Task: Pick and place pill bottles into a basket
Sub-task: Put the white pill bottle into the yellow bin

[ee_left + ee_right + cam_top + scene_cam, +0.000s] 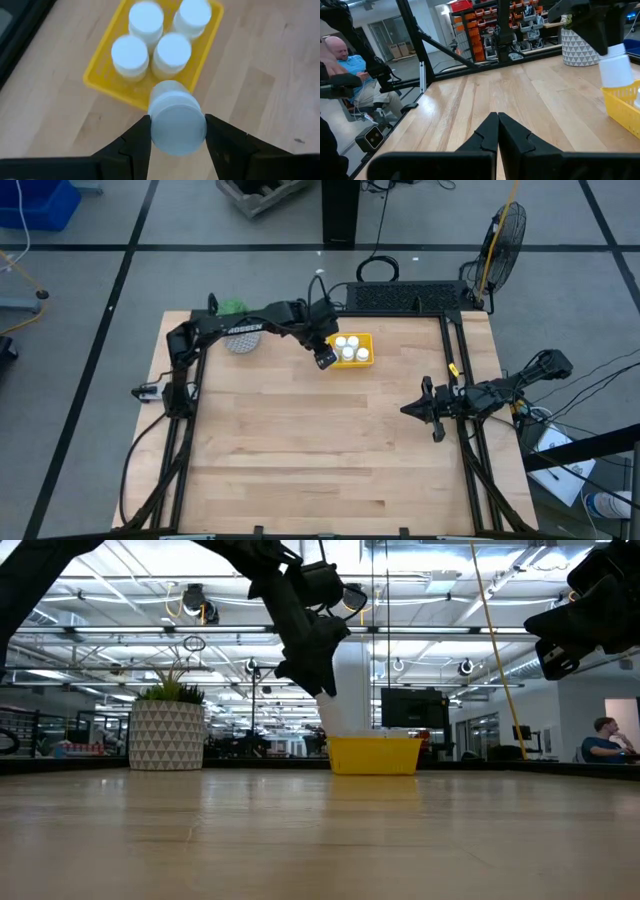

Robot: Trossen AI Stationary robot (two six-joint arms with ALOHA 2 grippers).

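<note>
In the left wrist view, the left gripper (176, 135) fills the lower middle of the frame, its fingers closed narrowly on the sides of a pill bottle (176, 120) held above the near rim of the basket (102, 80). Beyond it, in the upper middle, four bottles (150, 40) already stand packed in the yellow basket. The risk I see: little free floor remains, so a release here could land the bottle on the rim or a neighbour's cap and tip it out; how high it hangs is hard to judge. The right gripper (432, 409), fingers pressed together, waits at the right of the high view.
</note>
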